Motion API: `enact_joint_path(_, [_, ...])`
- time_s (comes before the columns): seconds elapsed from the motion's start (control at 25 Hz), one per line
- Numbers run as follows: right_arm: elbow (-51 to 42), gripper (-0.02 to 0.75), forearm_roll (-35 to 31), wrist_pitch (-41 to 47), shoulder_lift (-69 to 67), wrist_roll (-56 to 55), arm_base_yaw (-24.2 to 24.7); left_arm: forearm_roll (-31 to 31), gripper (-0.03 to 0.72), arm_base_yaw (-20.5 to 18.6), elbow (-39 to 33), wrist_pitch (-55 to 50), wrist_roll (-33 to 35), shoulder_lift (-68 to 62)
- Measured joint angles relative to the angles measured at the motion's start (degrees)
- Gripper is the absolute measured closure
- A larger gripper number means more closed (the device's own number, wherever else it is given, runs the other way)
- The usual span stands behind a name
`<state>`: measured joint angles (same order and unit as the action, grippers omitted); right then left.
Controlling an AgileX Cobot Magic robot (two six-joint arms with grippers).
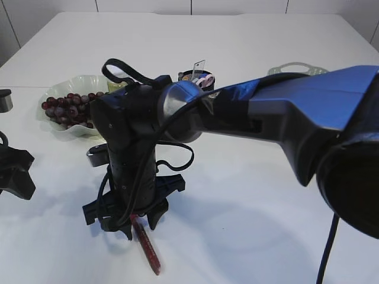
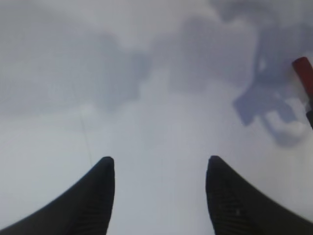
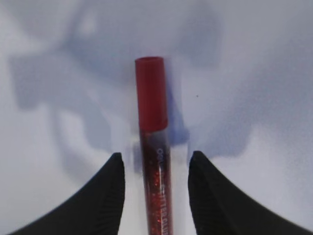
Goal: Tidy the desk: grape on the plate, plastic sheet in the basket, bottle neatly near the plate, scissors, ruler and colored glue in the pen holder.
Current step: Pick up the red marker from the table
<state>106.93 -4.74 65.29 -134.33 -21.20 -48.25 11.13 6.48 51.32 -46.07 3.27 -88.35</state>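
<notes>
The left gripper point(image 2: 159, 196) hangs over bare table point(image 1: 249, 59), jaws apart, nothing between them. At far left sits the plate point(image 1: 80, 83) of grapes point(image 1: 68, 107); the pen holder point(image 1: 198, 77) stands behind the arm. The right gripper point(image 3: 156, 196) straddles the red glue point(image 3: 152, 147) lying flat on the table — fingers point(image 3: 105, 196) either side, a gap to each, not clamped.

Glue tube point(image 3: 152, 147) — red cap, dark glittery red body with white lettering. Grapes point(image 1: 68, 109) dark red on pale green plate point(image 1: 80, 80). Table point(image 1: 249, 225) white. Gripper fingers point(image 3: 105, 200) black, seemingly ribbed — blurred.
</notes>
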Motion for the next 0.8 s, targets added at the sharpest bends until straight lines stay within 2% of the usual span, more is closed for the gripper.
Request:
enact_joint_path(0.24, [0.00, 0.397, 0.22, 0.00, -0.49, 0.00, 0.00, 0.04, 0.253, 0.00, 0.00, 0.00, 0.00, 0.00])
enact_joint_path(0.52, [0.00, 0.562, 0.35, -0.03, -0.89, 0.00, 0.00, 0.04, 0.253, 0.00, 0.00, 0.00, 0.00, 0.00])
enact_joint_path(0.8, [0.10, 0.615, 0.35, 0.31, -0.93, 2.04, 0.00, 0.04, 0.253, 0.00, 0.00, 0.00, 0.00, 0.00])
